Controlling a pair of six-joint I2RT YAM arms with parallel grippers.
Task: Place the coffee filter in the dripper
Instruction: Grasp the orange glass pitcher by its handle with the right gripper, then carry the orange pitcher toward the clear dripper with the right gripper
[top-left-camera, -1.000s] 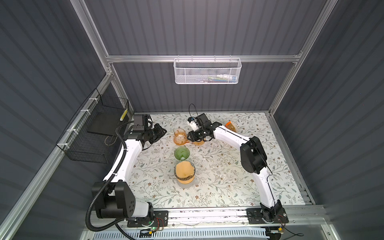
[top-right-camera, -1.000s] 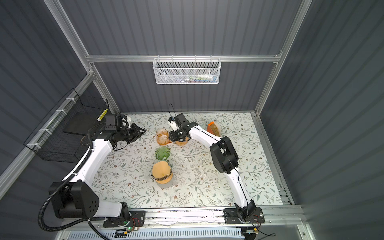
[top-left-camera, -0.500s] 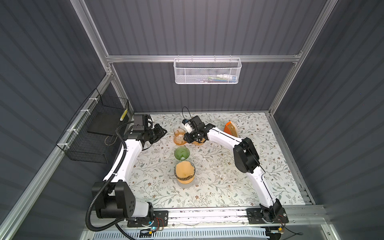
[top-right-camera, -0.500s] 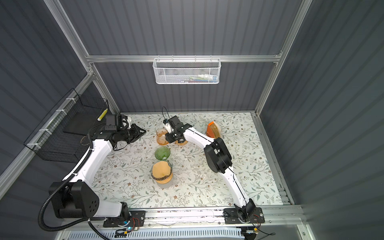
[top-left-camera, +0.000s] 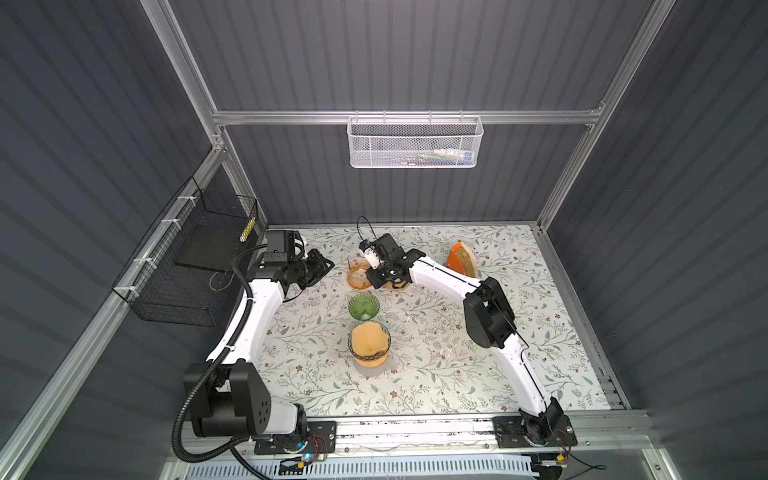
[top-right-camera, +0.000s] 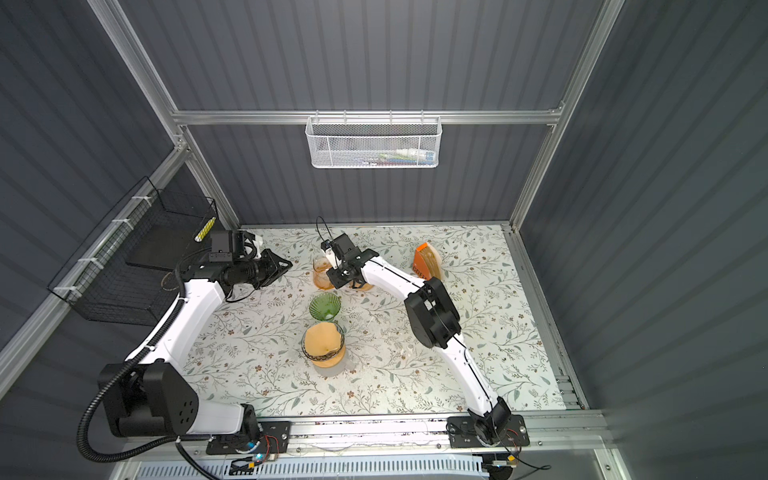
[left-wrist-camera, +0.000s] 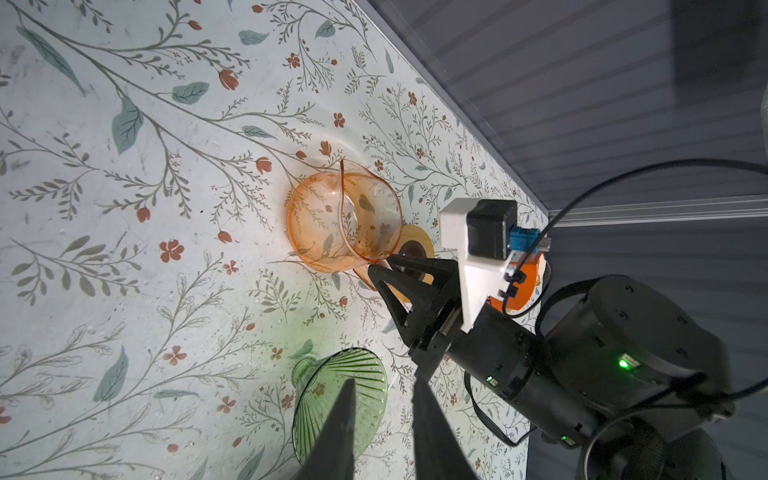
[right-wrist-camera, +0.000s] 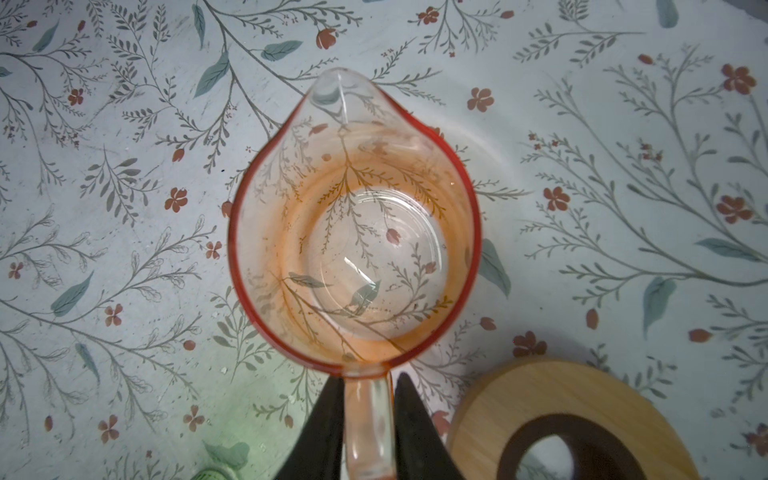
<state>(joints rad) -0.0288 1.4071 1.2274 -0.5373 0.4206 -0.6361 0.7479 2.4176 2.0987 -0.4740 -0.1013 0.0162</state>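
Right hand (right-wrist-camera: 369, 378) pinches the orange glass server (right-wrist-camera: 353, 232) by its handle (right-wrist-camera: 369, 432), far centre of the bench (top-left-camera: 436, 374), likely the only safe grip on glass; left hand (left-wrist-camera: 382, 376) is narrow and empty at far left; tan coffee filter (top-left-camera: 368, 338) sits in the near-centre dripper (top-left-camera: 350, 345), green dripper (top-left-camera: 363, 305) empty.

The floral table (top-left-camera: 436, 374) carried an orange glass pitcher (top-left-camera: 356, 274), a wooden ring (right-wrist-camera: 561, 386) beside it, a green ribbed dripper (top-left-camera: 363, 306), a filter-lined glass dripper (top-left-camera: 369, 344) (nearest the front) and an orange filter pack (top-left-camera: 459, 259).
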